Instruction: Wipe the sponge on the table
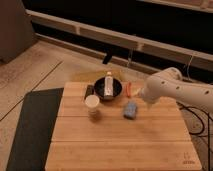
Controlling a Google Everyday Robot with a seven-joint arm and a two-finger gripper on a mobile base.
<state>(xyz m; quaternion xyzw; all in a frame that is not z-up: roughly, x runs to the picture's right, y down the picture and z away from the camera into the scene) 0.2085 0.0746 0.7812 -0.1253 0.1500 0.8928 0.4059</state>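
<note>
Sponge [131, 109] is lying flat on the table [125, 147], right of centre, in the far half of the top. It's a blue-grey block with its long side running roughly near-to-far, slightly skewed. Nothing sits on it and nothing is clamped on it.

Gripper [142, 99] is at the left tip of the white arm [176, 91]. The arm comes in from the right side of the scene and hangs over the far-right part of the table. The tip is just right of the sponge and a little farther back, well above it. It doesn't touch the sponge. Jaws stand apart with nothing between them.

Other items on the top:
- Dark bowl [108, 93] at far centre, left of the sponge and apart from it.
- White bottle [109, 82] lying tilted across the bowl.
- Cream cup [92, 103] upright, just near-left of the bowl, close to its rim.
- Thin orange stick [128, 89] lying between the bowl and the arm tip, just beyond the sponge.
- Small dark item [89, 90] against the bowl's left side. Can't make out what it is.

Dark grey mat [32, 125] lies on the floor along the table's left edge. The table planks run left-to-right.
</note>
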